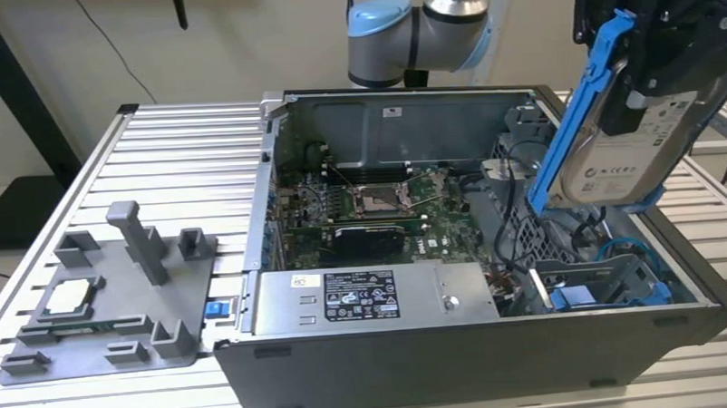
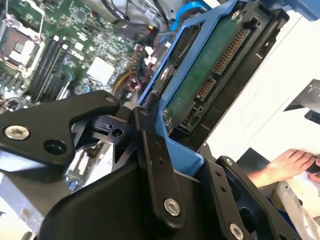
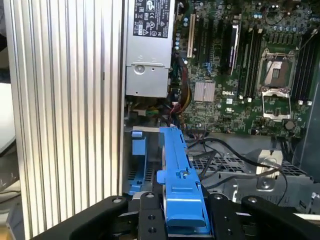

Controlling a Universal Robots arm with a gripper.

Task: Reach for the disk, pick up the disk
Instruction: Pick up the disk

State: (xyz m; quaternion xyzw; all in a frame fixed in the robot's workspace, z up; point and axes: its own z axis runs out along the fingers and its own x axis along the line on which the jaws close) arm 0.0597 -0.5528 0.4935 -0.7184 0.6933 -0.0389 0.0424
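Note:
The disk (image 1: 628, 149) hangs tilted in the air above the open computer case's drive corner, at the exterior view's right. Its white label and blue bracket (image 1: 567, 124) face the camera. My gripper (image 1: 655, 71) is shut on its upper end. In the second wrist view the disk's green circuit-board underside (image 2: 210, 75) shows inside the blue frame, clamped between the black fingers (image 2: 150, 150). In the first wrist view the bracket's blue edge (image 3: 180, 190) runs up between the two black fingers (image 3: 145, 215).
The open computer case (image 1: 466, 364) holds a motherboard (image 1: 376, 199), a power supply (image 1: 367, 299) and a fixed blue bay (image 1: 597, 291) below the disk. A grey fixture (image 1: 101, 304) with a small chip stands at the exterior view's left. A person's hand (image 2: 285, 165) rests beyond the case.

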